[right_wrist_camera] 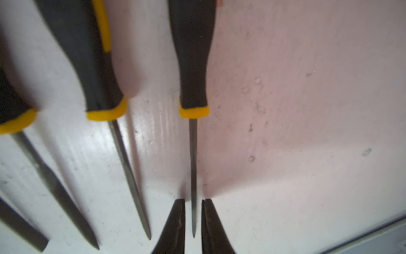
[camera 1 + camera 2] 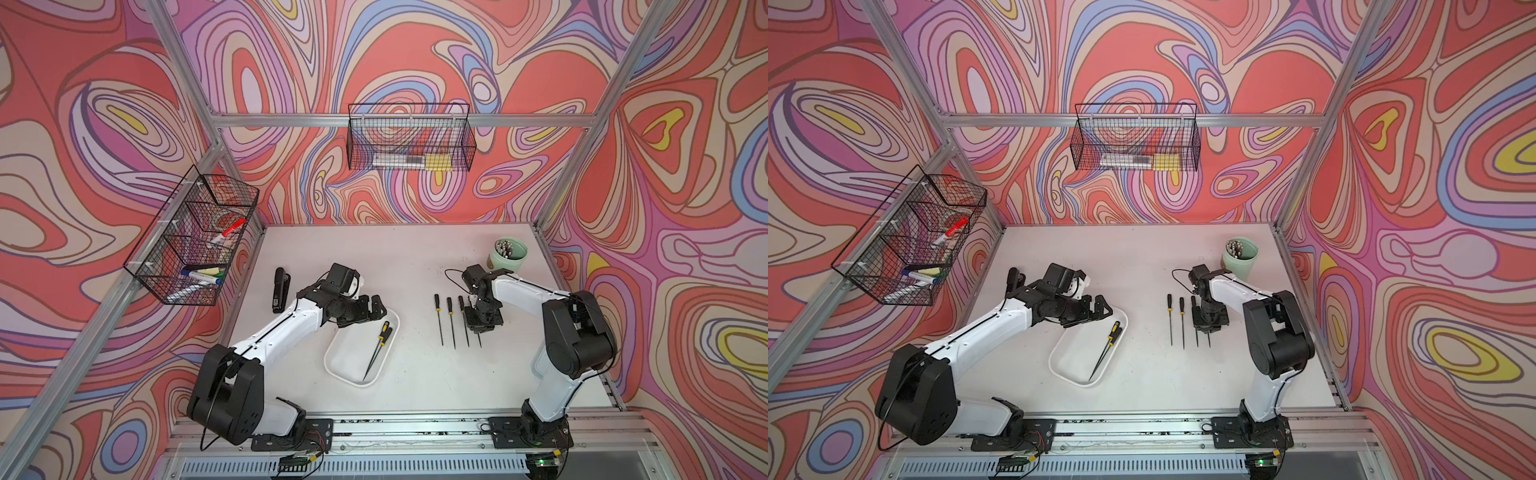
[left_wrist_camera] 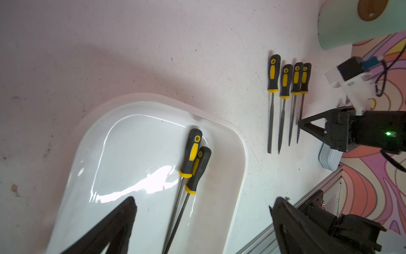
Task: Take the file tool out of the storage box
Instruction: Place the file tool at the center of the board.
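The white storage box (image 2: 332,365) (image 2: 1054,365) (image 3: 239,140) lies mid-table. Two file tools with black-and-yellow handles (image 2: 380,345) (image 2: 1108,345) (image 3: 191,154) lie side by side in it. My left gripper (image 2: 376,311) (image 2: 1100,307) (image 3: 204,200) hovers over the box's far end, open wide and empty. Several more file tools (image 2: 451,322) (image 3: 285,83) lie in a row on the table to the right. My right gripper (image 2: 478,328) (image 2: 1206,328) (image 1: 193,201) points down at the rightmost one (image 1: 193,66), its jaws slightly open with a gap on each side of the thin blade.
A mint-green cup (image 2: 511,255) of pens stands at the back right. A black stapler (image 2: 280,289) lies left of the left arm. Black wire baskets hang on the left wall (image 2: 195,241) and the back wall (image 2: 411,139).
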`<state>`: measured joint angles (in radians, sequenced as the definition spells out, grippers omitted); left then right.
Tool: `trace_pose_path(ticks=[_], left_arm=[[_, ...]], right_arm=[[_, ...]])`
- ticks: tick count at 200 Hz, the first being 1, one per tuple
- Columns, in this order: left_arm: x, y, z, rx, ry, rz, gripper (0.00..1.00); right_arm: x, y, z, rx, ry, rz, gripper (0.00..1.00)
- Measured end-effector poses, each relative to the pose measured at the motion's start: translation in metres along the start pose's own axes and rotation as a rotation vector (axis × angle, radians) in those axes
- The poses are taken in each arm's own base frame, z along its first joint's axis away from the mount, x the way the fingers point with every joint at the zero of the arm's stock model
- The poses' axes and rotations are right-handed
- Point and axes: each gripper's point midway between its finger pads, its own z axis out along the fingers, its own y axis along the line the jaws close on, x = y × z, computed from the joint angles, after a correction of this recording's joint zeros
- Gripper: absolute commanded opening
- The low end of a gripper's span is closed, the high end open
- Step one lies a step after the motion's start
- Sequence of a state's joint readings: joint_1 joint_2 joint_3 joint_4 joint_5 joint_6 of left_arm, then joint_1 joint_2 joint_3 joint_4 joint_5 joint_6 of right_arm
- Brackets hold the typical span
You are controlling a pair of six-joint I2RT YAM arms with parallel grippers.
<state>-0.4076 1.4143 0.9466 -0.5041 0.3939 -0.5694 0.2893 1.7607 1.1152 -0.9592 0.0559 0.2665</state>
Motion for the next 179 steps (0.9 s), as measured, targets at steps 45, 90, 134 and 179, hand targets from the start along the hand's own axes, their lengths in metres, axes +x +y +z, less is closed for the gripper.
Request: trace_pose_path(ticks=[45,90,134,179], left_arm=[[0.014,0.014,0.023,-0.132,0.073,0.039,0.89],[0.017,0.007,0.042,-0.244,0.101,0.137,0.74],[0.008,0.012,0.052,-0.304,0.088,0.153,0.62],[0.008,0.017,0.065,-0.325,0.096,0.158,0.58]], right_arm=[[-0.016,0.008,-0.048,-0.076,-0.150,-0.011,0.26],[-0.025,0.036,-0.101,-0.280,-0.324,-0.049,0.50],[-0.018,0.061,-0.113,-0.451,-0.361,-0.089,0.71],[-0.012,0.079,-0.112,-0.564,-0.341,-0.112,0.97]])
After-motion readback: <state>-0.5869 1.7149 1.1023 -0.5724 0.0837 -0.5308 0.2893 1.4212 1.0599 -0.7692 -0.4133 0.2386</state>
